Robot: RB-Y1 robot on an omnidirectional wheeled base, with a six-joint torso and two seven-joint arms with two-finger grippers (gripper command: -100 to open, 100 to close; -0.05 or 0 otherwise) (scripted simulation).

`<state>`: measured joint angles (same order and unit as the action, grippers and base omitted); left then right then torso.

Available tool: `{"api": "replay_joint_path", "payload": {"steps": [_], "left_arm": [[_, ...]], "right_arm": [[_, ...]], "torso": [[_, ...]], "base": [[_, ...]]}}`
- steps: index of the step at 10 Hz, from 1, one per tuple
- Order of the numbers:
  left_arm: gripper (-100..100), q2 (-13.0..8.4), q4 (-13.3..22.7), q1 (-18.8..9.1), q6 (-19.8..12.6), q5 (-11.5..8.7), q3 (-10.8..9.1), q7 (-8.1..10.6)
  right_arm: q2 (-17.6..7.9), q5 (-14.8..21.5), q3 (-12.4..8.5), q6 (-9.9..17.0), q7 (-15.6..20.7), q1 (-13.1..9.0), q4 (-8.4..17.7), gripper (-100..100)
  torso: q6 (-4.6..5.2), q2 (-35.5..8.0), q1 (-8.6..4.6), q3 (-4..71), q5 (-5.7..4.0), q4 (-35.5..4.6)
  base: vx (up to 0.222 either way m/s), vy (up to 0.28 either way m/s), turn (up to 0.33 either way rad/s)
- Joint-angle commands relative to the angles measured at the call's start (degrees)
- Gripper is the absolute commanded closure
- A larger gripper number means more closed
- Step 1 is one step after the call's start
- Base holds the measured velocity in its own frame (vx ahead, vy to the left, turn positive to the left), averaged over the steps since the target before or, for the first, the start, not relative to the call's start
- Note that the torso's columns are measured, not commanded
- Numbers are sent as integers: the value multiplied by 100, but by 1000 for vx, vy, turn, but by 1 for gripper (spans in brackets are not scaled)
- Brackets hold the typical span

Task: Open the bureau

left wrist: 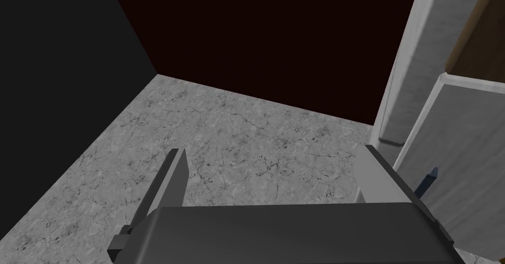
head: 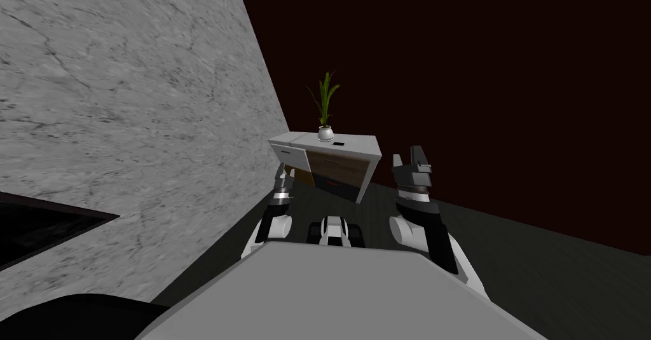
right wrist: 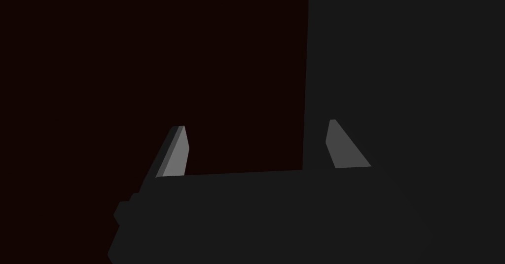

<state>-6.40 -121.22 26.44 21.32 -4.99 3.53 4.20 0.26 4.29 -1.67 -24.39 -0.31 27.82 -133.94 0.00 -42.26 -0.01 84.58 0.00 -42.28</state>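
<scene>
The left gripper (left wrist: 276,174) is showing closest, low in the left wrist view, its two fingers (left wrist: 172,177) standing well apart with nothing between them. One finger is lying just beside a white front panel (left wrist: 463,177) of the bureau, at the right edge of that frame, and a small dark blue handle (left wrist: 427,181) is sticking out of the panel just past that finger; I cannot tell whether they are touching. A grey marbled wall (left wrist: 236,137) is spreading behind the fingers.

In the head view the left gripper (head: 281,176) is reaching up left of centre to the left end of the bureau (head: 337,164). The bureau is standing in the middle of the frame against the marbled wall (head: 127,101), its long axis running from centre left down toward centre right, its brown front facing the lower edge of the frame. A potted plant (head: 325,110) and a small dark object (head: 338,143) are sitting on its white top. The right gripper (head: 408,159) is hanging right of centre, clear of the bureau's right end, above the dark floor (head: 540,272).

In the right wrist view the right gripper (right wrist: 256,128) is holding its fingers (right wrist: 175,152) spread and empty against a black area (right wrist: 148,54).
</scene>
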Motion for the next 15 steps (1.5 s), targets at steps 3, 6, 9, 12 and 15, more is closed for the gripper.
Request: {"api": "replay_joint_path", "payload": {"steps": [3, 6, 9, 12, 15], "left_arm": [[-100, -258, 688, -221, 136, 3, 120, 42], [-100, -334, 1117, -351, 215, 10, 209, 64], [-100, -349, 1508, -470, 288, 16, 292, 84], [-100, -314, 1860, -577, 355, 21, 367, 103], [-100, -247, 2322, -718, 444, 28, 465, 127]], "right_arm": [[0, 0, 0, 0, 0, 0, 0, 0], [0, 0, 0, 0, 0, 0, 0, 0], [0, 0, 0, 0, 0, 0, 0, 0], [0, 0, 0, 0, 0, 0, 0, 0], [0, 0, 0, 0, 0, 0, 0, 0]], "torso": [[-1, -1, 0, -1, 0, 0], [0, -3, 3, -2, 1, -1], [0, -2, 1, -2, 0, -1], [-1, -6, 3, -4, 0, -2], [0, 6, -2, 3, -1, 2]], "base": [[76, -19, -67], [73, -17, -63], [70, -16, -59], [60, -11, -49], [81, -16, -72]]}}
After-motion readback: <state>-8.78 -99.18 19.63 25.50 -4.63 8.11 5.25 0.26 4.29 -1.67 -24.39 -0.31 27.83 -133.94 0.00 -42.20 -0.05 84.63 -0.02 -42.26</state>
